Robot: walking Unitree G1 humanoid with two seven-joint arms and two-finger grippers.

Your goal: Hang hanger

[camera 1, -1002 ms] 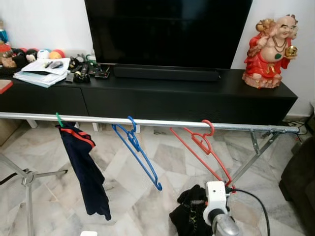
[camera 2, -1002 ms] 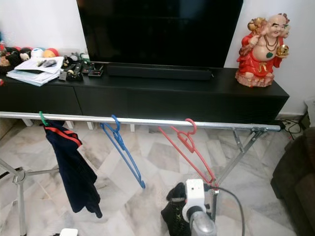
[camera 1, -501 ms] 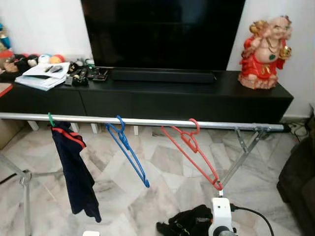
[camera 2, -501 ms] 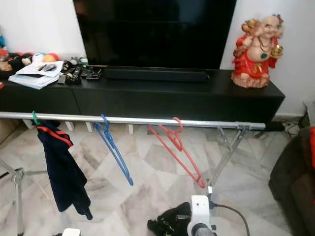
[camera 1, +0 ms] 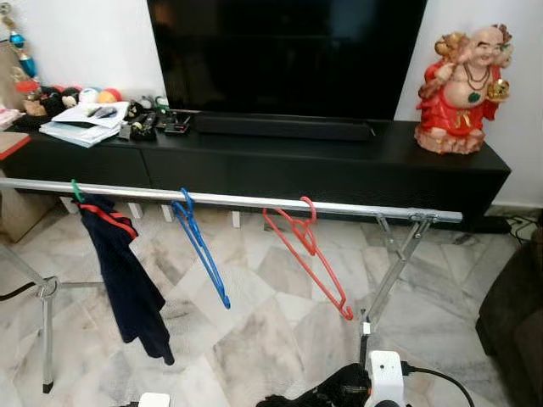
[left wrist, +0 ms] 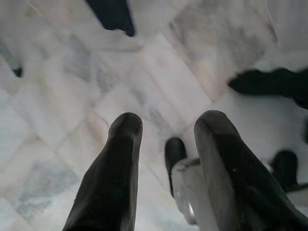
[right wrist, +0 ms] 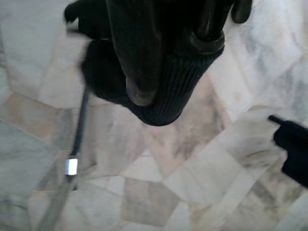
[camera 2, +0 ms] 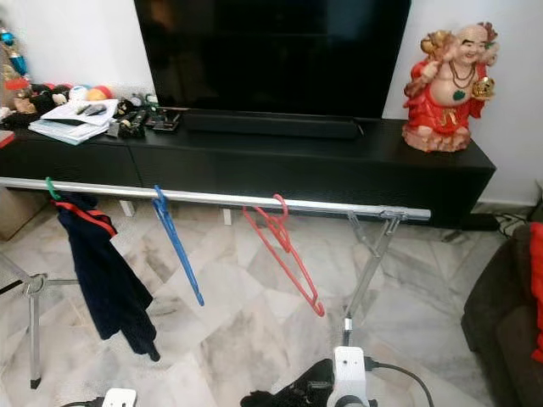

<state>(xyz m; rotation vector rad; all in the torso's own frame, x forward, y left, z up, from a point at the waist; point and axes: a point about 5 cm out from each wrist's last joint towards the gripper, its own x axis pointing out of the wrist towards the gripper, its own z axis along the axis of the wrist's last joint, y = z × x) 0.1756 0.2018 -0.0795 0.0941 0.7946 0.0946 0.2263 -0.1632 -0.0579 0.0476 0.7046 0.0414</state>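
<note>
Silver rail on folding legs, running across the marble floor before a black TV unit.

On the rail, left to right:
- Green hook carrying a navy garment with red trim, hanging well down.
- Blue hanger, hooked on, body slanting down to the right.
- Red hanger, hooked on, body likewise slanting down to the right, its low tip near the rail's right leg.

On the unit, left to right: papers, small balls and clutter, soundbar beneath a large TV, red laughing figurine at the far right.

Left gripper: fingers spread apart with nothing between them, pointed down over the floor.

Right gripper: low, below the rail's right end, fingers closed on a black ribbed cloth that bunches round them. Same dark cloth shows at the lower edge of the head views beside the white wrist unit.
</note>
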